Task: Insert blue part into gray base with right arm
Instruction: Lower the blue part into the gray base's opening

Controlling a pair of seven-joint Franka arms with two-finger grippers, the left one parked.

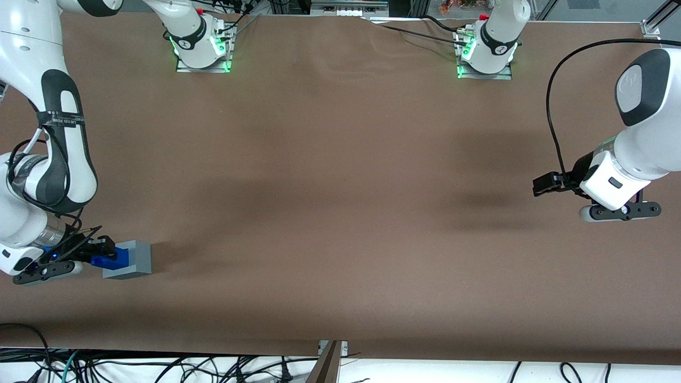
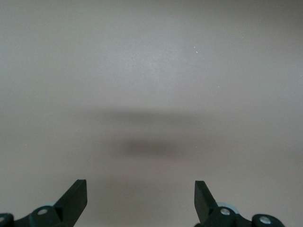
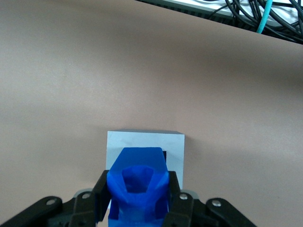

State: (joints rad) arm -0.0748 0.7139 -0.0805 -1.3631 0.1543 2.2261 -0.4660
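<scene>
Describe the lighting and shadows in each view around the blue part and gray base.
Front view: even overhead light; the gray base casts a soft shadow; the gripper is shut on the blue part. Right wrist view: the blue part is bright, without glare.

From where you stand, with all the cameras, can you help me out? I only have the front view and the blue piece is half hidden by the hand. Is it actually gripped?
Observer: Yes. In the right wrist view the hand is shut on the blue part, one finger on each side.
Operator: Is it over the cube?
Observer: It covers part of the top of the gray base; the dark recess peeks out beside the part.
Operator: So it's not seated?
Observer: I can't tell the height from the wrist view. A strip of the base's top shows uncovered past the part.
Operator: Anything near the cube?
Observer: Only bare brown table around it, and cables off the table's edge.
</scene>
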